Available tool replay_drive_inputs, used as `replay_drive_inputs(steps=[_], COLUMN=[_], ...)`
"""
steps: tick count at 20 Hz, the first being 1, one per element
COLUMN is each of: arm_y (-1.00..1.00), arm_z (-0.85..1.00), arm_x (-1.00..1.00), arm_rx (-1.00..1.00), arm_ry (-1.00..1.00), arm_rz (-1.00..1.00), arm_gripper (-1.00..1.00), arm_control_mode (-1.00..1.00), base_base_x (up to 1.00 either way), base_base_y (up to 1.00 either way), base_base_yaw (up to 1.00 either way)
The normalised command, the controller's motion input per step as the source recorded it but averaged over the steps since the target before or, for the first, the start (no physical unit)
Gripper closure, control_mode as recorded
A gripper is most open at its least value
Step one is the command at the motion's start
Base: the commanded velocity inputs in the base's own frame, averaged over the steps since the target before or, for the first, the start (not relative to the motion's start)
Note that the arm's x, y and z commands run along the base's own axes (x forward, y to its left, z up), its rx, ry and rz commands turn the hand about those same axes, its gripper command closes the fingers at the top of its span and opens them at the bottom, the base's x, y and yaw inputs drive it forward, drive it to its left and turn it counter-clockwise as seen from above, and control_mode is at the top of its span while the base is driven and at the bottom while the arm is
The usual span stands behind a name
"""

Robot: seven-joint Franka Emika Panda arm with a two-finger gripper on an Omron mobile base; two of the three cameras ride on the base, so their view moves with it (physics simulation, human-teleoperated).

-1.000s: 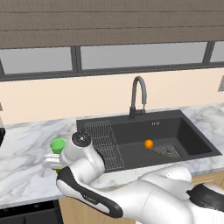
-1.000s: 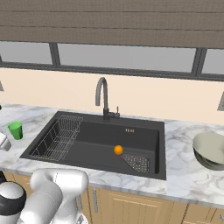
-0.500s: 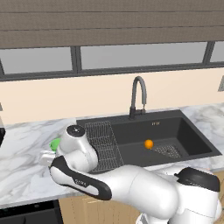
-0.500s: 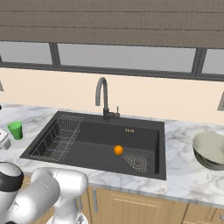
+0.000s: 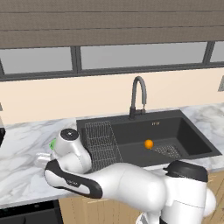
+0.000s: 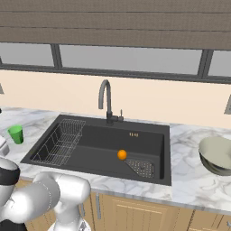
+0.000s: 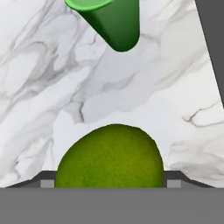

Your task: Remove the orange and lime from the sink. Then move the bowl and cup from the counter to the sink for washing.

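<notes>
A cream wall [image 6: 149, 101] with a dark-framed window [image 5: 131, 54] under slatted blinds [image 6: 117, 20], light wood cabinets [image 6: 135, 212] below.

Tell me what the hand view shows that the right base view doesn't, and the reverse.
The hand view adds the lime, close up between the finger tips, over the marble. The right base view adds the orange lying in the sink near the drain, the faucet behind it, and the bowl at the far right. Both share the green cup standing on the counter.
</notes>
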Motion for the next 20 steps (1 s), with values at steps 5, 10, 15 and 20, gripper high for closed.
replay_drive_inputs(steps=[5, 10, 15, 20], arm_y=[0.15, 0.08, 0.05, 0.04], arm_z=[-0.18, -0.15, -0.15, -0.17], arm_x=[0.06, 0.10, 0.09, 0.05], arm_rx=[0.00, 0.00, 0.00, -0.03], arm_ry=[0.01, 0.08, 0.11, 0.09], arm_rz=[-0.05, -0.01, 0.00, 0.00], arm_gripper=[1.00, 1.00, 1.00, 1.00], arm_control_mode=[-1.00, -1.00, -1.00, -1.00], base_base_x=[0.00, 0.00, 0.00, 0.00], base_base_y=[0.00, 0.00, 0.00, 0.00], base_base_yaw=[0.00, 0.00, 0.00, 0.00])
